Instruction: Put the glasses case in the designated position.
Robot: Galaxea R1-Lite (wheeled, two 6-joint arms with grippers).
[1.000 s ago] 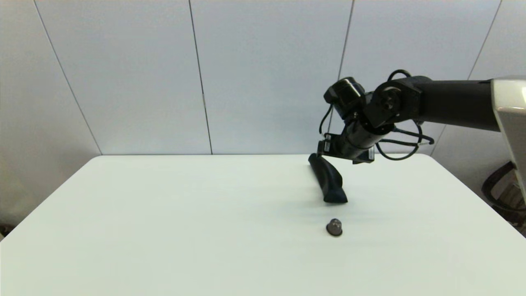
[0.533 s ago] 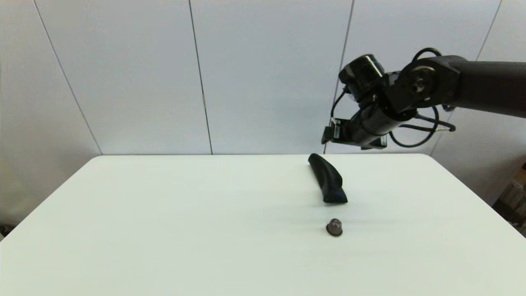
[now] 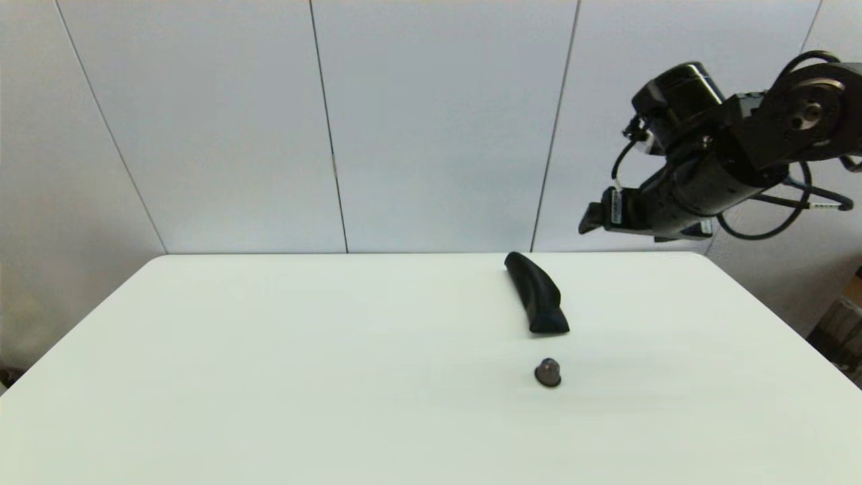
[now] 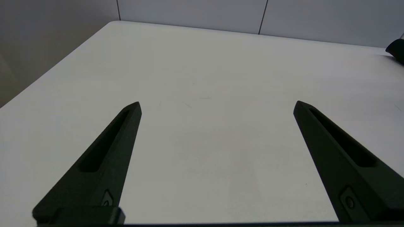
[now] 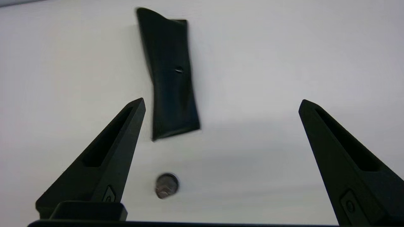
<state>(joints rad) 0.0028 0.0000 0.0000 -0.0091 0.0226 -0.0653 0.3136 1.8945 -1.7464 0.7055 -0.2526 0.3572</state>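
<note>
The glasses case (image 3: pixel 537 301) is seen lying flat on the white surface (image 3: pixel 269 377), just right of centre, long axis running near-to-far, its notched end apparently pointing near toward a small grey knob (image 3: pixel 548 372). The right gripper (image 5: pixel 221 104) is held above, spread open, empty. The left gripper (image 4: pixel 217 105) is likewise spread wide. Pale wall panels (image 3: pixel 431 121) are seen behind.

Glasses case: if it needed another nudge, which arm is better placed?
Probably the right. The right gripper hangs open above the glasses case; the left gripper, also open, sees only its end.
</note>
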